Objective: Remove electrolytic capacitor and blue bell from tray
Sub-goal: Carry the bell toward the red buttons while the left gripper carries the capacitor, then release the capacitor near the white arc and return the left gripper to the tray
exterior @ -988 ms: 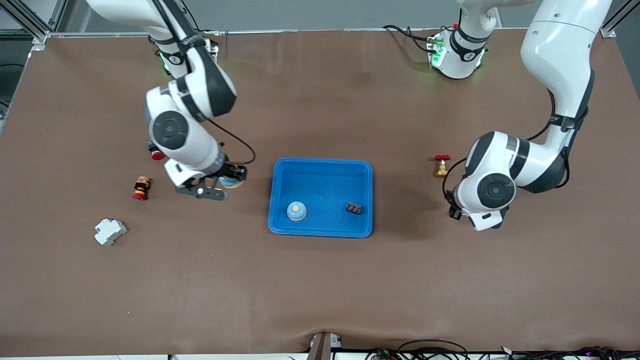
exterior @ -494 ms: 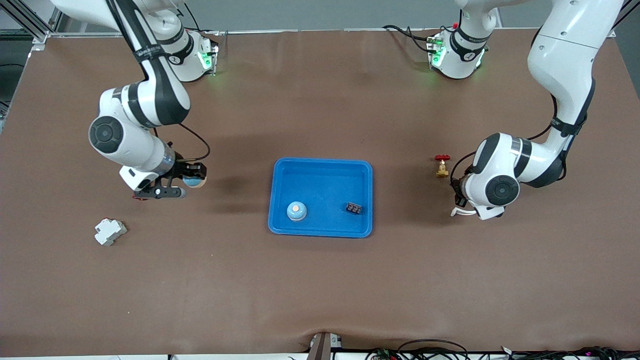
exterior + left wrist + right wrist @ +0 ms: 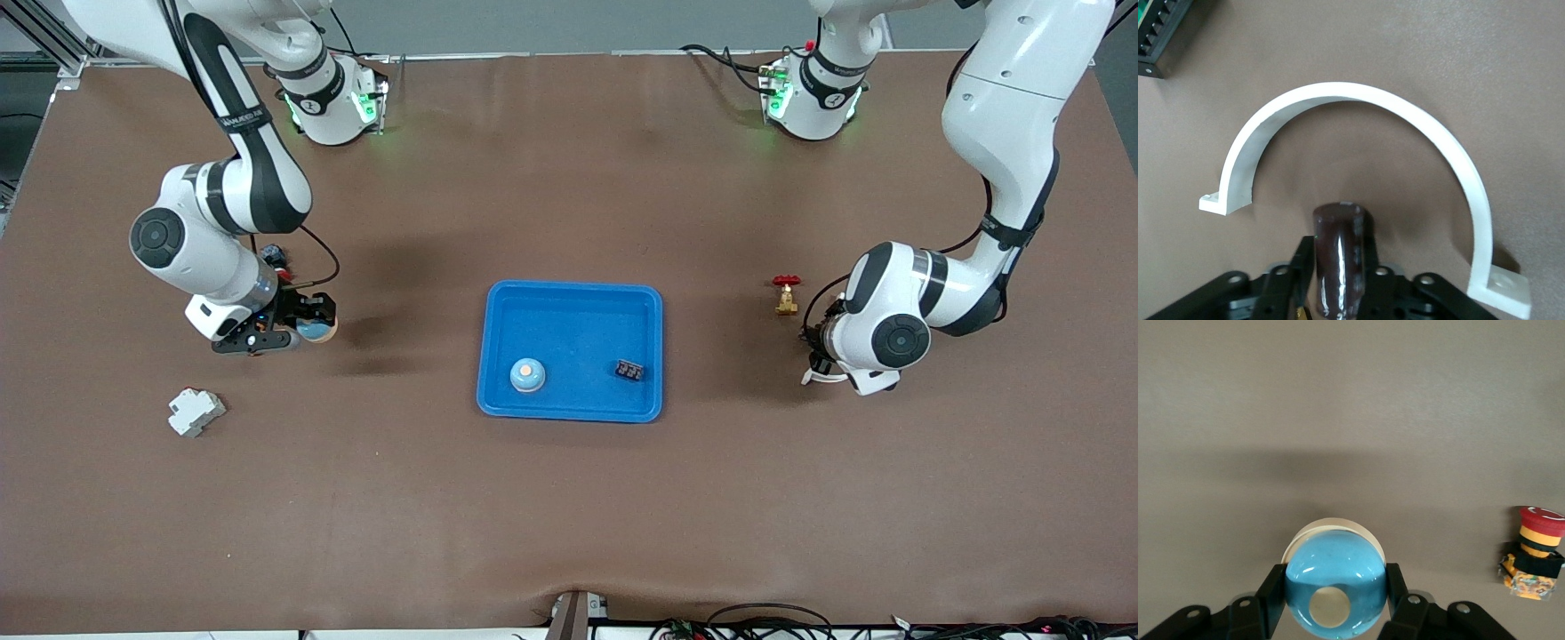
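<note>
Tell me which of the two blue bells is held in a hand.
The blue dome-shaped bell clamped in the right hand, toward the right arm's end of the brown table. The other blue bell sits free inside the blue plastic tray.

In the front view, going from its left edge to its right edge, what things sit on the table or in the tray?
White plastic block → blue bell in the blue tray → small black part in it → red-handled valve.
</note>
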